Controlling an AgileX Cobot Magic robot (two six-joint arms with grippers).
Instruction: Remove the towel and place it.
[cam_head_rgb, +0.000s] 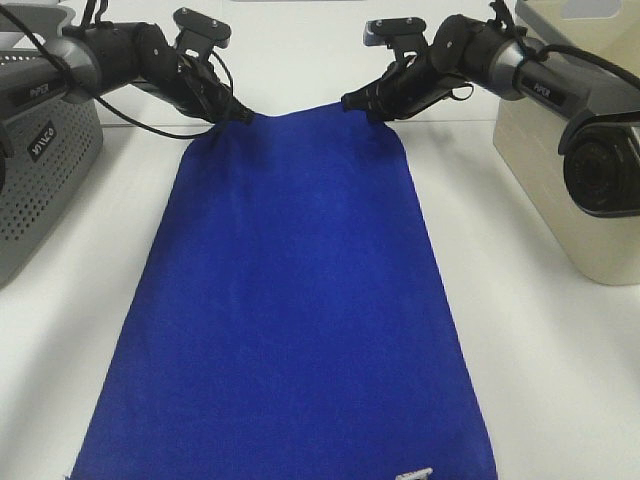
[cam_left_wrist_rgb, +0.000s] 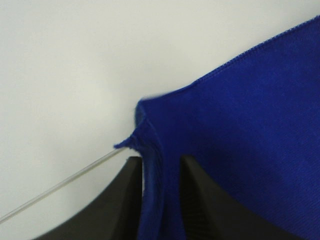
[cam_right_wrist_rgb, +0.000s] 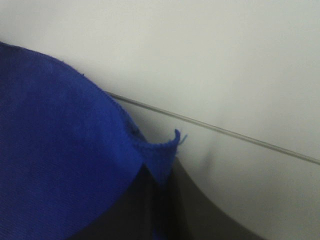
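exterior high – towel (cam_head_rgb: 290, 310) flat on table (cam_head_rgb: 545, 370), far corners pinched by left gripper (cam_head_rgb: 238, 117), right gripper (cam_head_rgb: 362, 107)

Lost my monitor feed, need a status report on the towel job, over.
Left tool and right tool each at a far corner of the towel. Towel spread flat on the table. Nothing on it.

towel's (cam_head_rgb: 290, 320) near edge cut off by frame, right claw (cam_right_wrist_rgb: 155, 210) fingers blurred

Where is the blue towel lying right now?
In the exterior high view the towel lies flat mid-table between the grey perforated basket on the left and beige bin on the right, far corners at both grippers.
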